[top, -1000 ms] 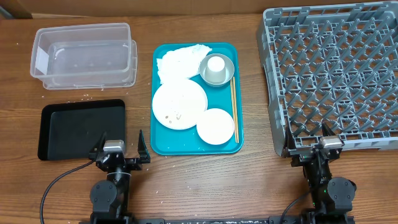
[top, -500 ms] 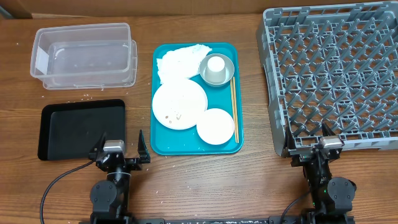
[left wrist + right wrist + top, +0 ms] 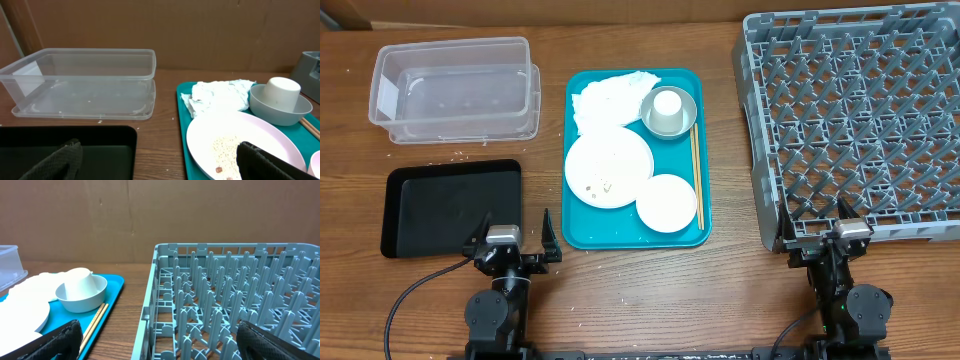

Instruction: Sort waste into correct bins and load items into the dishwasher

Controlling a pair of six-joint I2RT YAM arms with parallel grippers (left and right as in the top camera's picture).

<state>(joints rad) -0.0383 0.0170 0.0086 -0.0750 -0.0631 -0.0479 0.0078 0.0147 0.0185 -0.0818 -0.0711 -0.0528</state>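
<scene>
While the cup (image 3: 666,106) sits in the bowl (image 3: 647,113) on the tray (image 3: 620,232), the left gripper (image 3: 516,222) and right gripper (image 3: 814,214) flank it, jaws spread, empty.

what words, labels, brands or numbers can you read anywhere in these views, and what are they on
No readable text in any view.
White patch on the end wall of the clear tub: looks like a label, but no writing can be made out on it.
Dish rack, teal tray, black tray: no print or marking shows.
</scene>
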